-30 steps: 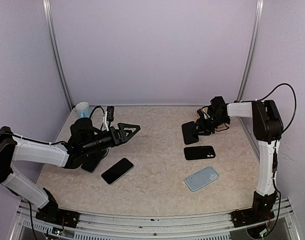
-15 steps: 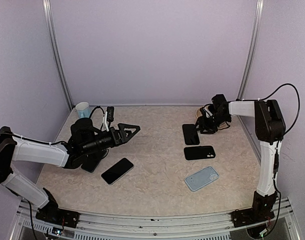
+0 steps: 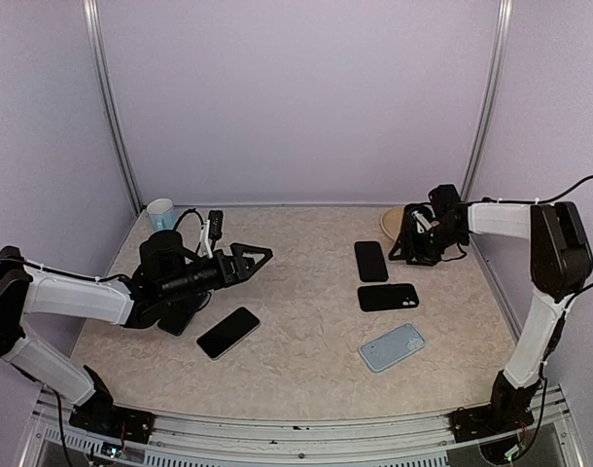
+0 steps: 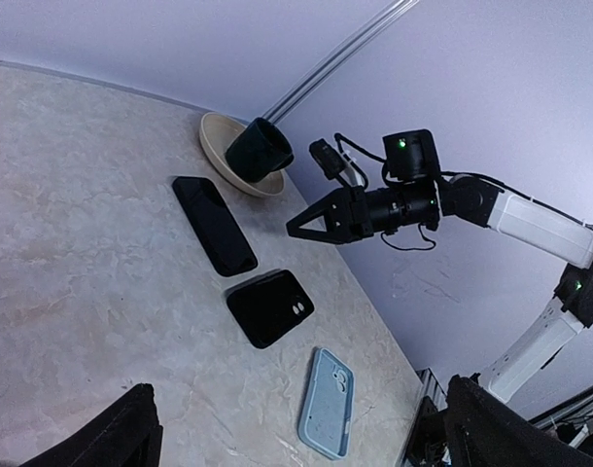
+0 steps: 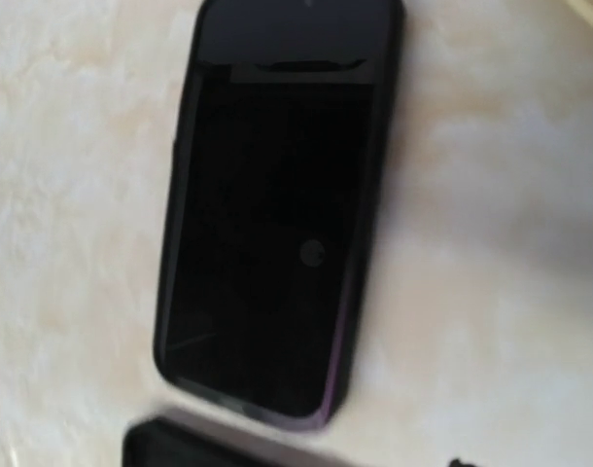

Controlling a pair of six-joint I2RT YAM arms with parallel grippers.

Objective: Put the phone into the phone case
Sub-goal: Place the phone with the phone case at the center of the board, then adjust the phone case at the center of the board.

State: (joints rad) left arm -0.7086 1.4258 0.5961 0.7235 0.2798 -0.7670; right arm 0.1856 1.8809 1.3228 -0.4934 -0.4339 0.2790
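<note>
Phone first: the black glass-fronted phone (image 3: pixel 371 261) now lies flat, screen up, on the beige marbled table (image 3: pixel 306 379), right of centre in the top view. A second ago it already lay about flat there, under your right gripper's fingers. That gripper has since drawn back towards the right edge of the frame. Its jaws are parted around nothing and it sits near the phone without touching it.

I judge this an insertion, not a mere set-down. The phone is already in a black case, so it needs no fresh pick.

Your left gripper (image 3: pixel 256 258), left of centre, is spread wide and empty. It hovers above a second black phone (image 3: pixel 228 333) lying diagonally at lower left.

The released phone's long axis runs up and down the top view, barely tilted. In the right wrist view its earpiece slit sits towards the upper edge. That view also shows a raised dark rim around the screen, which is that case.

Just below it lies a flat black rectangle (image 3: pixel 389 297), set crosswise, and I cannot tell whether it is a case or a phone back. Lower still is the pale blue soft phone case (image 3: pixel 392 347), slanted, well apart from the phone.

A cream shallow bowl (image 3: pixel 389 222) sits behind the right gripper.
</note>
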